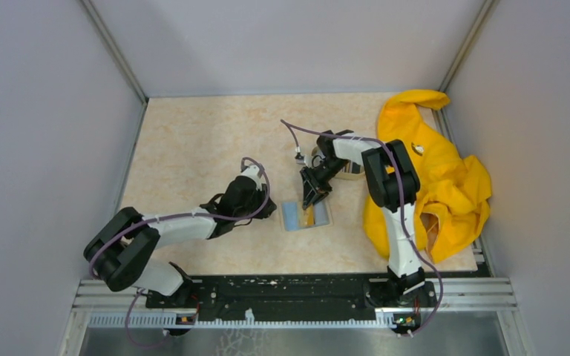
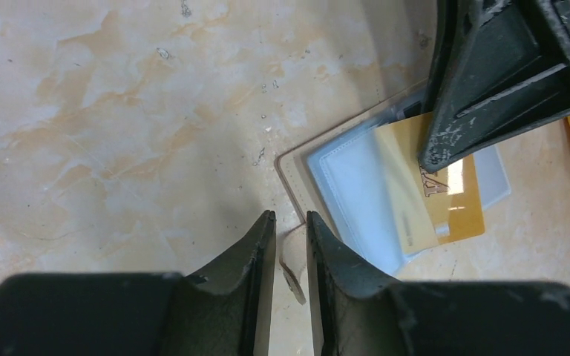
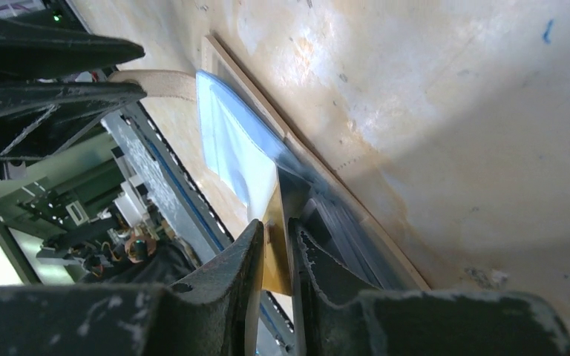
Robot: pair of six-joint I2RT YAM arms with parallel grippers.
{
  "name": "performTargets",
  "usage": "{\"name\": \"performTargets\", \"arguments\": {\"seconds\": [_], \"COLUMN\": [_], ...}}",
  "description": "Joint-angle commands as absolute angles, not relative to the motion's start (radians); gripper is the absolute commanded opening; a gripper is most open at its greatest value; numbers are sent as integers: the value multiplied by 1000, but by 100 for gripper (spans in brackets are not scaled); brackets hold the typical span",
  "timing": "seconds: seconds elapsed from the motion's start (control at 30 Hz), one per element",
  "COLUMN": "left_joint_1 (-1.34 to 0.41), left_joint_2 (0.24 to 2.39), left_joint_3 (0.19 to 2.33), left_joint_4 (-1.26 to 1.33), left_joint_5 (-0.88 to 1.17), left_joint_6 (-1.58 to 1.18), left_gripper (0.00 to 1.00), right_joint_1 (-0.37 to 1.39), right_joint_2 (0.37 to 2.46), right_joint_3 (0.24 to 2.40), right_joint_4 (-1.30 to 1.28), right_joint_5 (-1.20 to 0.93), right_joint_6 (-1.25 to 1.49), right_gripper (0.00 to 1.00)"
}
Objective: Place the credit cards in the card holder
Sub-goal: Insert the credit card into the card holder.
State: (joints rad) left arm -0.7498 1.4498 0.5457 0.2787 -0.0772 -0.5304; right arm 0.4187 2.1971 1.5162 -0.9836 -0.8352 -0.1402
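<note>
The card holder (image 1: 295,216) lies open on the table, tan edge and light blue pockets up; it also shows in the left wrist view (image 2: 341,193) and the right wrist view (image 3: 230,141). My right gripper (image 1: 313,202) (image 3: 273,230) is slightly open around a gold credit card (image 2: 445,215) (image 3: 273,256), whose far end sits in a blue pocket. My left gripper (image 1: 271,211) (image 2: 291,219) is at the holder's left edge, jaws nearly together around its tan snap strap (image 2: 291,259). A striped stack of cards (image 1: 352,169) lies behind the right arm, mostly hidden.
A big yellow cloth (image 1: 434,170) lies crumpled along the right side, next to the right arm. Grey walls enclose the table on the left, back and right. The right gripper's fingers (image 2: 505,81) hang over the holder in the left wrist view.
</note>
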Motion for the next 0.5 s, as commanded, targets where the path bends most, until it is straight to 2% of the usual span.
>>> {"name": "performTargets", "arguments": {"seconds": [0.0,0.1,0.2,0.33,0.47], "left_joint_1": [-747,-746,-747,-754,-827], "left_joint_2": [1396,1364,1341,1355,1397], "left_joint_3": [535,529,531,512,554], "left_joint_4": [241,245,276,462,516], "left_joint_5": [-71,-21,112,305,274], "left_joint_6": [-540,-550,-573,-695,-740], "left_gripper": [28,29,29,30,30], "right_joint_1": [429,424,420,419,416], "right_joint_2": [2233,2228,2218,2215,2212], "right_joint_3": [1544,1544,1537,1522,1513], "right_joint_4": [-925,-914,-901,-890,-882], "right_joint_5": [-774,-784,-779,-776,-771], "right_joint_6": [-194,-187,-178,-174,-168], "right_gripper": [20,22,22,22,22]}}
